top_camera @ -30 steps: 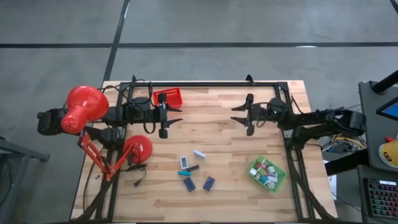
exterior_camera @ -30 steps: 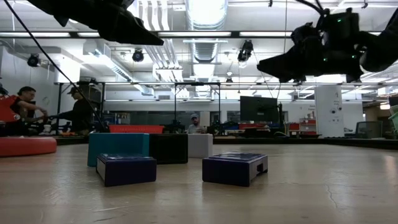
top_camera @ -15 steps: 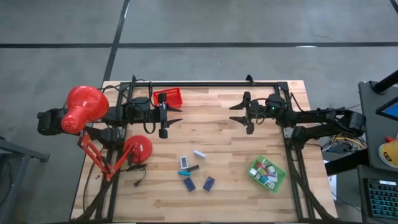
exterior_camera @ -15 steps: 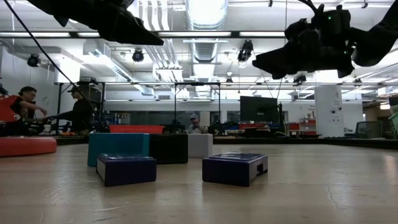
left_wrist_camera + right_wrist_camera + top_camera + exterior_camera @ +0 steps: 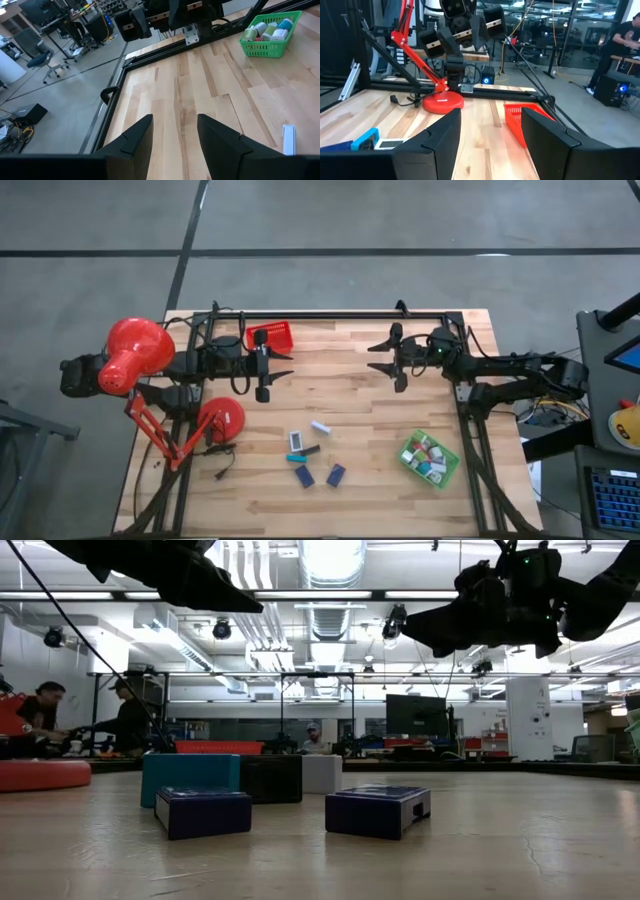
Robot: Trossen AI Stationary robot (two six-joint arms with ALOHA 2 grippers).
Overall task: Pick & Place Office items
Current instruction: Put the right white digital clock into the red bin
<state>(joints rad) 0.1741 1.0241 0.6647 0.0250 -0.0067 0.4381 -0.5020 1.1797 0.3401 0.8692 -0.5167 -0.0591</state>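
On the table's near half, around six o'clock from its middle, the loose office items (image 5: pixel 312 452) lie in a small cluster: two navy blocks (image 5: pixel 335 474) closest to the front edge, a teal piece (image 5: pixel 296 457), a dark piece, and two white pieces (image 5: pixel 320 426) farther back. From table height the navy blocks (image 5: pixel 378 810) look flat and boxy, with dark end faces, the teal block (image 5: pixel 190 776) standing taller behind them.

At four o'clock a green tray (image 5: pixel 430 459) holds more small pieces, white, green and pink. At eleven o'clock sits a red tray (image 5: pixel 272 336), with a red desk lamp (image 5: pixel 140 358) out at nine o'clock.

The left gripper (image 5: pixel 283 365) hangs beside the red tray, jaws partly apart, nothing between them. The right gripper (image 5: pixel 379 358) hovers at one o'clock, well above the wood, fingers (image 5: pixel 440 140) likewise parted and empty.
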